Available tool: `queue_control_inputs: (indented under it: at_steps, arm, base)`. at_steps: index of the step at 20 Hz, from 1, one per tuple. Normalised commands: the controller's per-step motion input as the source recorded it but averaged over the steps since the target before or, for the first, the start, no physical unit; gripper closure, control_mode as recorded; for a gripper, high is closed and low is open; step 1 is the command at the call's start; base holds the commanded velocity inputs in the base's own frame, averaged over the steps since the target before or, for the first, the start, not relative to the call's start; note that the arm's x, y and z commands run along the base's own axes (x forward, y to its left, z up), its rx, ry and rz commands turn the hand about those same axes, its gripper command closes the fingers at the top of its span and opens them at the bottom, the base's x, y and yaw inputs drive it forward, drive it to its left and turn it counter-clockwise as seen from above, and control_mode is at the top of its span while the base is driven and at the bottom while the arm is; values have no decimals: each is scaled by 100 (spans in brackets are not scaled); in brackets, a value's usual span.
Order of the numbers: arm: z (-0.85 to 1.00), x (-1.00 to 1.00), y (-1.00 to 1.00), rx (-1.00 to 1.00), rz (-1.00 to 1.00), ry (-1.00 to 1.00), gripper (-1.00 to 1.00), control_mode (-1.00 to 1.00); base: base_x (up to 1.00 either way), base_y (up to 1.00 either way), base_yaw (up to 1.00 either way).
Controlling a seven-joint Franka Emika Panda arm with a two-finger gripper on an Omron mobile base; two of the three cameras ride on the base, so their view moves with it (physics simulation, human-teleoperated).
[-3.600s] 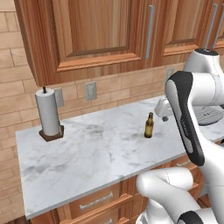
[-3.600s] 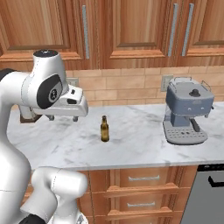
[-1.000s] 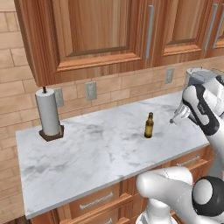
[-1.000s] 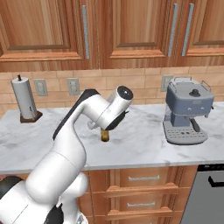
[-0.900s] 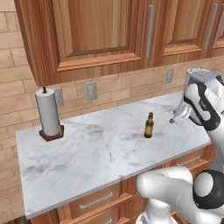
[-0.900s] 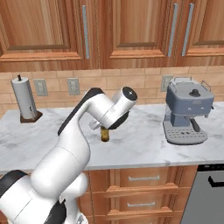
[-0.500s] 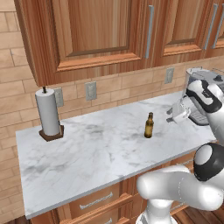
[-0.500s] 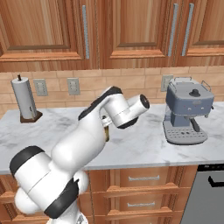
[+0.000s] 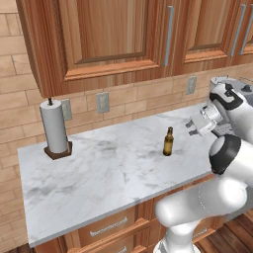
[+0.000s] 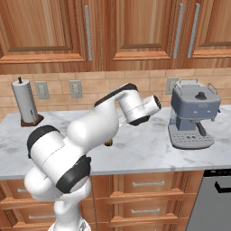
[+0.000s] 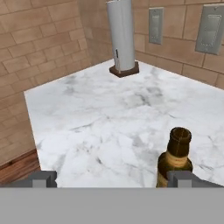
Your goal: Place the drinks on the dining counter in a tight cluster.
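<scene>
Left base view: brown glass bottle (image 9: 168, 142) upright on the wall counter (image 9: 99, 173), toward its right half, a little nearer the front edge than the back wall. Gripper (image 9: 193, 126) hangs just right of it, apart, holding nothing.
Right base view: bottle mostly hidden behind the arm; coffee machine (image 10: 193, 114) at the counter's right end, paper towel roll (image 10: 25, 101) at the left.
Hand view: fingertips (image 11: 43, 178) spread wide; bottle just inside the right one, not gripped.

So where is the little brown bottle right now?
The brown bottle stands upright on the marble wall counter under the wooden cabinets, right of the paper towel roll. In the left base view the gripper is just to its right, not touching.
</scene>
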Motion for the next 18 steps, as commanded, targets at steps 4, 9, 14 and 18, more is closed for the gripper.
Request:
queue_control_inputs:
  at_steps: [4,9,14,18]
  arm:
    - [-55,0,0,0,0,0,-100,-100]
    - [-38,5,0,0,0,0,-100,-100]
    - [-11,17,0,0,2,-1,-100,-100]
    - [-1,27,0,0,1,0,-100,-100]
  base:
    - [0,0,0]
    - [0,0,0]
    - [0,0,0]
    - [0,0,0]
